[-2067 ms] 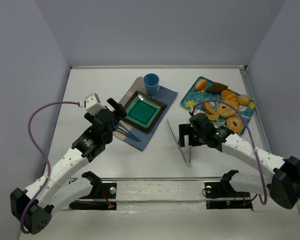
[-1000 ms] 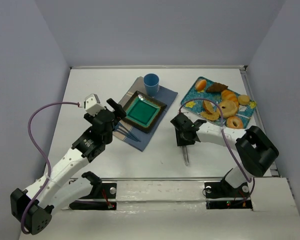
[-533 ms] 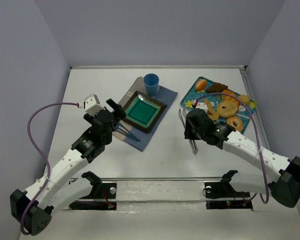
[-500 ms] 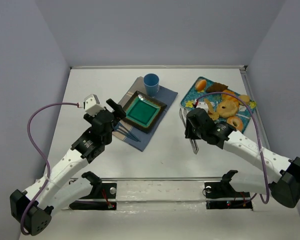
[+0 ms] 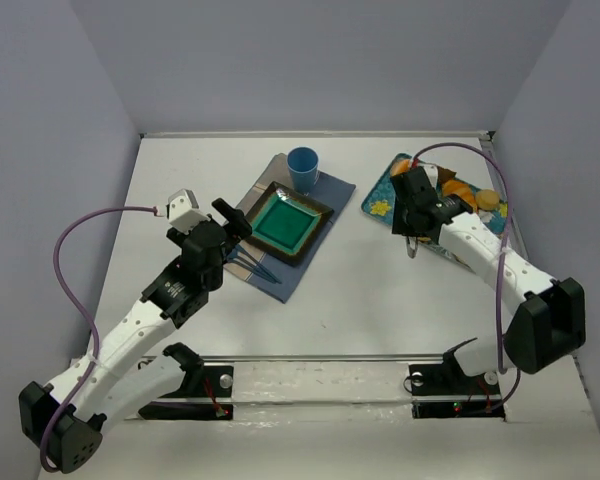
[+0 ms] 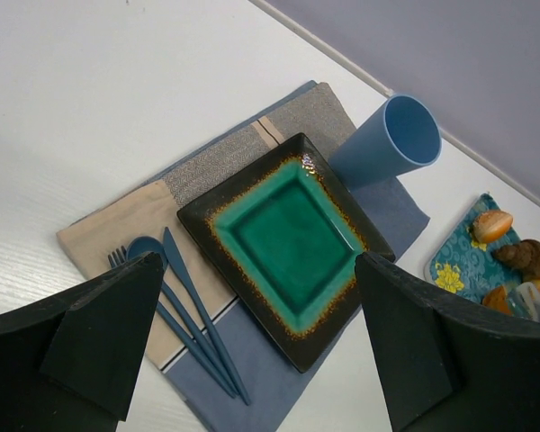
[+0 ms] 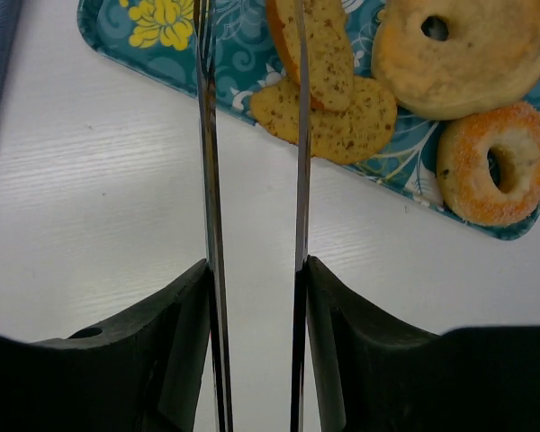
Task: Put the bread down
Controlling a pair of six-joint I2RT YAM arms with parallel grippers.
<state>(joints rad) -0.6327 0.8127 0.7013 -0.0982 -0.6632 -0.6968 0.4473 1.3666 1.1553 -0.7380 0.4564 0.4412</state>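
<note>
Tray (image 5: 378, 203): by the tabletop's right edge; from above, the right arm (image 5: 480, 255) covers its middle and hides most of the bread (image 5: 488, 199); the right wrist view cuts it off at the top.
Tongs (image 7: 208, 180): tips run past the top edge of the right wrist view.
Ring-shaped roll (image 7: 459, 40): clipped at the same edge.
Cutlery (image 5: 257, 266): near ends hidden under the left arm (image 5: 195, 265) from above.

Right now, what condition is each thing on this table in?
left pincer: open, empty, left of the green plate.
right pincer: partly open, holding tongs.
tongs: arms apart, reaching over the tray.
green plate: empty.
blue cup: upright, looks empty.
tray: loaded with bread and doughnuts.
cutlery: lying on the cloth beside the plate.
</note>
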